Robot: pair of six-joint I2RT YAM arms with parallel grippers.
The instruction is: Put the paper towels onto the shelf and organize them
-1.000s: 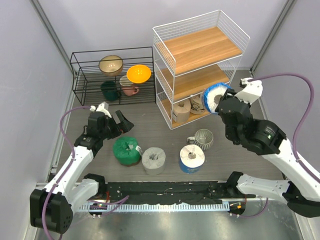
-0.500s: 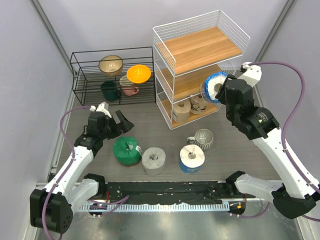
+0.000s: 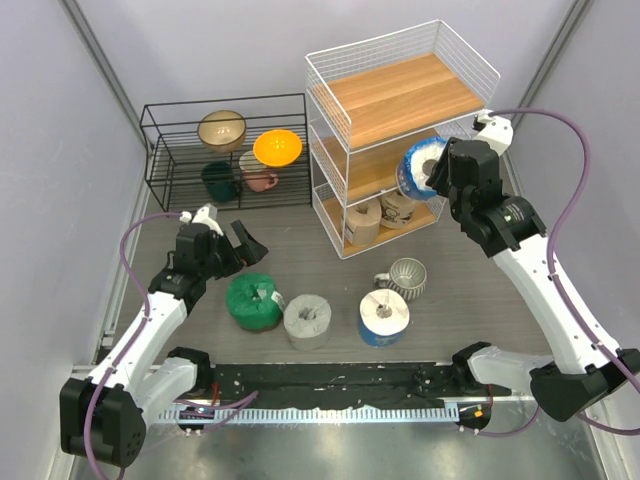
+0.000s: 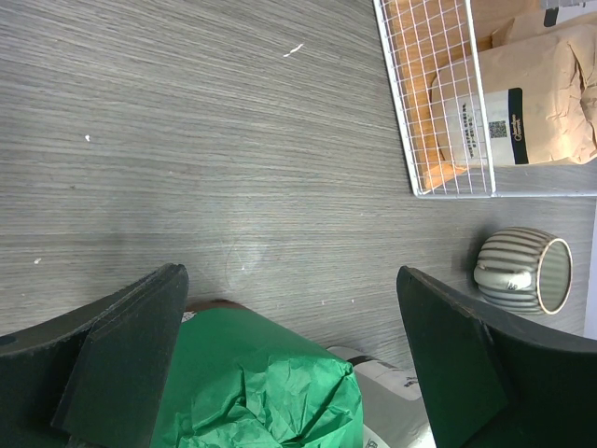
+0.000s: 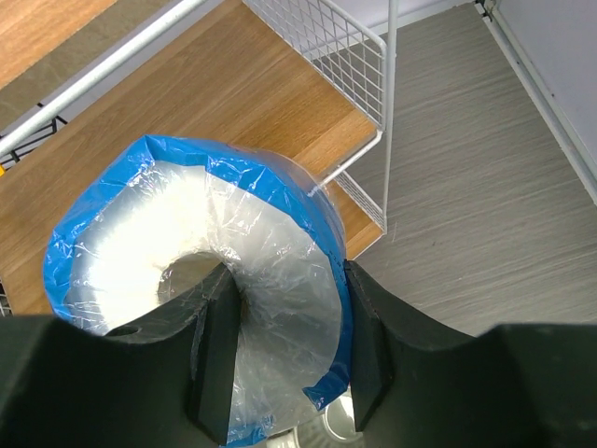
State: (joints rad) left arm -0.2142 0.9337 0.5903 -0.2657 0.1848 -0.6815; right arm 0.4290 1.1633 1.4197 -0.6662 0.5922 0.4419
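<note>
My right gripper (image 3: 437, 172) is shut on a white roll in blue wrap (image 3: 418, 168), one finger in its core and one outside, holding it in the air at the right end of the white wire shelf's (image 3: 400, 95) middle board. In the right wrist view the roll (image 5: 201, 280) fills the frame over that board (image 5: 215, 112). Two tan rolls (image 3: 380, 214) lie on the bottom tier. On the table stand a green roll (image 3: 252, 300), a grey roll (image 3: 307, 320) and a second blue-wrapped roll (image 3: 384, 317). My left gripper (image 3: 240, 243) is open and empty, just above and behind the green roll (image 4: 252, 383).
A ribbed grey-white mug (image 3: 405, 277) stands upright between the shelf and the blue-wrapped roll. A low black wire rack (image 3: 225, 150) with bowls and cups stands at the back left. Grey walls close in both sides.
My right arm has moved the blue-wrapped roll back and slightly down, still at about the height of the middle board. The left arm has not moved.
</note>
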